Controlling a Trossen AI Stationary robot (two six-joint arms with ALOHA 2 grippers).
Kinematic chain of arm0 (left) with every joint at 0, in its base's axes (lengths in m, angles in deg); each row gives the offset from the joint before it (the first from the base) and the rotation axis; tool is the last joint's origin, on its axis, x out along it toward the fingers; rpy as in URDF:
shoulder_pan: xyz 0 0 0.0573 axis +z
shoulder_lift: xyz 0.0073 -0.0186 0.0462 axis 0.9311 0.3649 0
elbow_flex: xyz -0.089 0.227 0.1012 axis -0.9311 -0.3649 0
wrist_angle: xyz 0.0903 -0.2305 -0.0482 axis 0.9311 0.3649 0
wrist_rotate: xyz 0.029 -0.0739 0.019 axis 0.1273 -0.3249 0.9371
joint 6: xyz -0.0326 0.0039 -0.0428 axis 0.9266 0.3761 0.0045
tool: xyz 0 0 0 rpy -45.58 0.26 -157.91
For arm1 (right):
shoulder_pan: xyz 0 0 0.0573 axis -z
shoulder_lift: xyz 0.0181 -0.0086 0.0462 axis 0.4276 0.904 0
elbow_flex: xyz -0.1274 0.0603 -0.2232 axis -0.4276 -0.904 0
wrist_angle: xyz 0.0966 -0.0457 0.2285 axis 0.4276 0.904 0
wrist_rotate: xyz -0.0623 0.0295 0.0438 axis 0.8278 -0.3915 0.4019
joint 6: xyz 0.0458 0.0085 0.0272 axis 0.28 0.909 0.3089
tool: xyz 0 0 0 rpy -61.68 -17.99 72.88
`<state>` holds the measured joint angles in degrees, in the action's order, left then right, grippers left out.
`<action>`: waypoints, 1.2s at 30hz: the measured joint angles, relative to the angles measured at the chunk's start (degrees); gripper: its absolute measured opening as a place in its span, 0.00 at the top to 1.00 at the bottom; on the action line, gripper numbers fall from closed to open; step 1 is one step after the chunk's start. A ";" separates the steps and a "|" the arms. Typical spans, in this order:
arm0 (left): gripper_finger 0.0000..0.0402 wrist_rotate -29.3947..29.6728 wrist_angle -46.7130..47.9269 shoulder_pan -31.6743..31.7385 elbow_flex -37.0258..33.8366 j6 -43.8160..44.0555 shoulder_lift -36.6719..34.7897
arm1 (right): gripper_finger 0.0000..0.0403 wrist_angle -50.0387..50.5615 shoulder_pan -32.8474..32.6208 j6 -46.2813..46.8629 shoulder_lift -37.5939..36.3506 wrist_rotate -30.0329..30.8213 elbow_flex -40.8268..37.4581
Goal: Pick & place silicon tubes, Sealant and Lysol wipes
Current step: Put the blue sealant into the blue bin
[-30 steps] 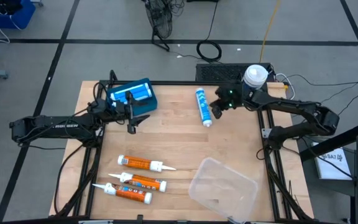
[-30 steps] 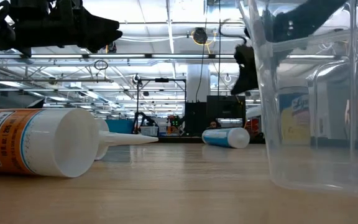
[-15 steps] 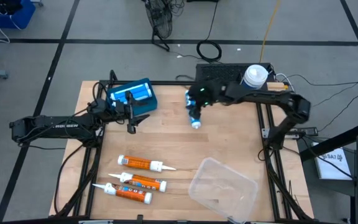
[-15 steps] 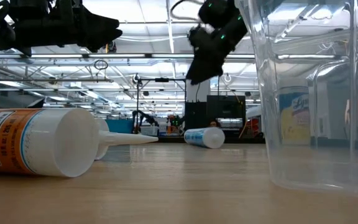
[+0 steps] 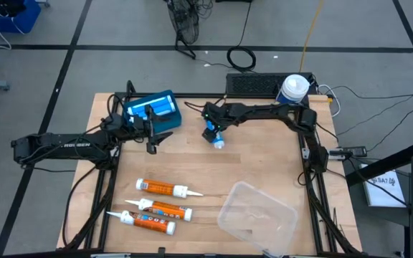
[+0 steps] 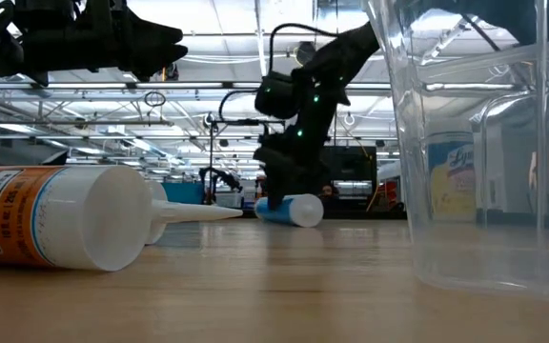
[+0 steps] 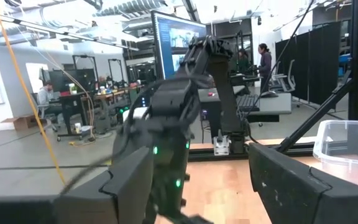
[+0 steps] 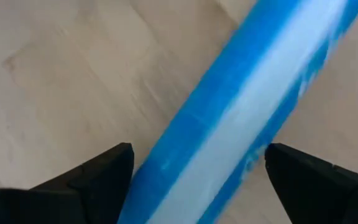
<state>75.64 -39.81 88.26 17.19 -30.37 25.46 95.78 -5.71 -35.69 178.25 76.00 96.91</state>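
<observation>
Your right gripper [image 5: 211,132] sits spread over the blue sealant tube [image 5: 214,137], which lies on the table just right of the blue box [image 5: 153,110]. Centre the fingers [image 8: 92,180] astride the tube before you squeeze. Left gripper [image 5: 151,135] hovers beside the box, part open and empty.

Several items and two arms at one wooden workbench

Three orange-labelled white silicone tubes [image 5: 162,189] [image 5: 165,209] [image 5: 148,223] (long nozzles attached) lie in a row; one blue-and-white sealant tube [image 5: 213,133], one blue rectangular box [image 5: 153,110] with more such tubes in it, one clear plastic tub [image 5: 257,218] and one white-lidded Lysol wipes canister [image 5: 293,89] complete the count, with two dark robot arms [image 5: 63,145] [image 5: 264,112] over the single pale wooden table [image 5: 260,161].
</observation>
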 joint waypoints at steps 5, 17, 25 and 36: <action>0.37 0.00 0.00 0.00 0.00 -0.02 0.00 | 0.16 2.17 -0.23 -0.30 1.77 0.07 0.02; 0.34 0.00 0.02 0.02 0.00 0.00 0.00 | 0.21 5.14 -1.55 -14.12 1.31 -2.20 0.00; 0.37 0.00 0.07 0.01 0.00 -0.02 -0.01 | 0.23 4.43 -3.96 -22.00 1.31 -2.99 -0.02; 0.33 0.02 0.31 0.02 0.00 -0.02 -0.02 | 0.23 5.20 -8.03 -23.49 1.31 -2.95 -0.04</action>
<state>75.65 -39.50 88.28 17.19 -30.39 25.44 100.98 -13.74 -59.18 179.57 73.05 96.87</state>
